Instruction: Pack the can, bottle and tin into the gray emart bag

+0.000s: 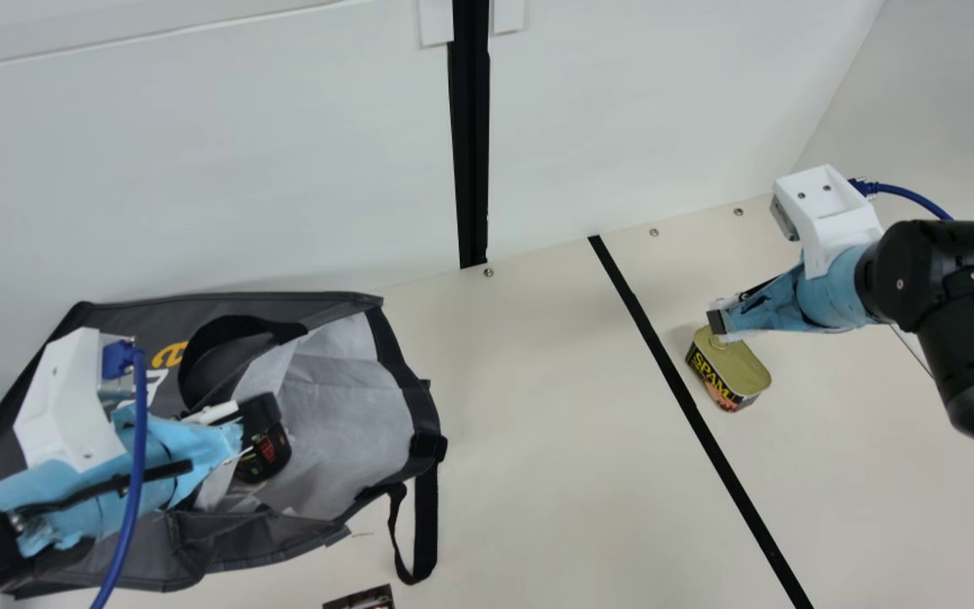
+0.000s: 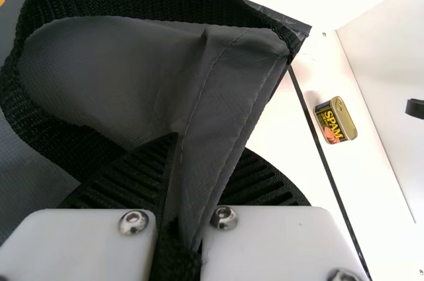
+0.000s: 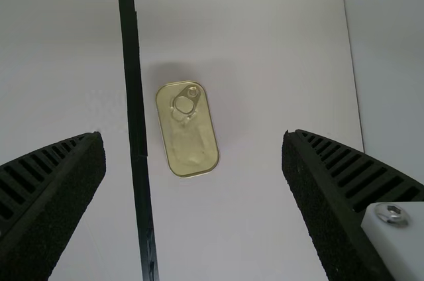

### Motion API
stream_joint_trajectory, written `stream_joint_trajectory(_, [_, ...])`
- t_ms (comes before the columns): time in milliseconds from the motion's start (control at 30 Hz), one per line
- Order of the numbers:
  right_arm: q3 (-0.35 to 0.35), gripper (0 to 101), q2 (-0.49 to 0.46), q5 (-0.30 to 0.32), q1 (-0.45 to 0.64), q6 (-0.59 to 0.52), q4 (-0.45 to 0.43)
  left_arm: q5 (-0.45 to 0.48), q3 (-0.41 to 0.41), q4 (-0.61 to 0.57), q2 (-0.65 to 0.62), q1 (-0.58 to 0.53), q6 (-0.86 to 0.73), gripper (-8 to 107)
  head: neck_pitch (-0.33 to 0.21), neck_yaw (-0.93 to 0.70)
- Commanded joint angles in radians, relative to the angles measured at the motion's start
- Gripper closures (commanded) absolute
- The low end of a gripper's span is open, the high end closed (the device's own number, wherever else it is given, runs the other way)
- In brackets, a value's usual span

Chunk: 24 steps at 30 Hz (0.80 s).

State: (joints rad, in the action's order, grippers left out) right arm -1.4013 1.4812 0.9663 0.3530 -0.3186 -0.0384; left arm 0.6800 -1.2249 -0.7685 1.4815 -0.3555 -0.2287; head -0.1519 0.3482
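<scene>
Currently, the tin [image 1: 729,364] is being carried upright by the cream surface [image 1: 538,423], toward the right, its golden lid being turned upward and its pull ring being pointed toward the far side. Just to its left, a black stripe [image 1: 690,408] is being run slantwise along the surface. Over the tin, the right claw [image 1: 717,321] is being held released, its two ribbed fingers [image 3: 59,188] being spread well apart; the tin is being framed between them in the right wrist view, without being touched.

Well apart, on the left, the gray bag [image 1: 343,423] is being borne by the surface, its opening being faced toward the right. By the left claw [image 1: 252,416], a fold of its fabric is being clenched between the fingers [image 2: 258,181]. Inside the opening, a dark item with red print [image 1: 263,452] is being partly hidden; what it is cannot be told. From the bag's rim, a black strap [image 1: 425,524] is being draped toward the near side. Nearer, a dark printed item [image 1: 360,599] is being cut off by the main view's border.
</scene>
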Motion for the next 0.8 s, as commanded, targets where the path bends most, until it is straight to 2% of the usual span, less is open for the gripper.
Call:
stream_joint_trajectory(0, [-0.002, 10, 0.015, -0.002, 0.004, -0.004, 0.004, 0.0, 0.0, 0.0, 0.0, 0.0, 0.0, 89, -0.023, 0.001])
stream_joint_trajectory(400, [-0.01, 10, 0.104, -0.031, 0.024, -0.041, 0.021, 0.0, 0.0, 0.0, 0.0, 0.0, 0.0, 89, -0.023, 0.001])
stream_joint_trajectory(767, [0.01, 10, 0.161, -0.056, 0.027, -0.051, 0.019, 0.0, 0.0, 0.0, 0.0, 0.0, 0.0, 89, -0.023, 0.001])
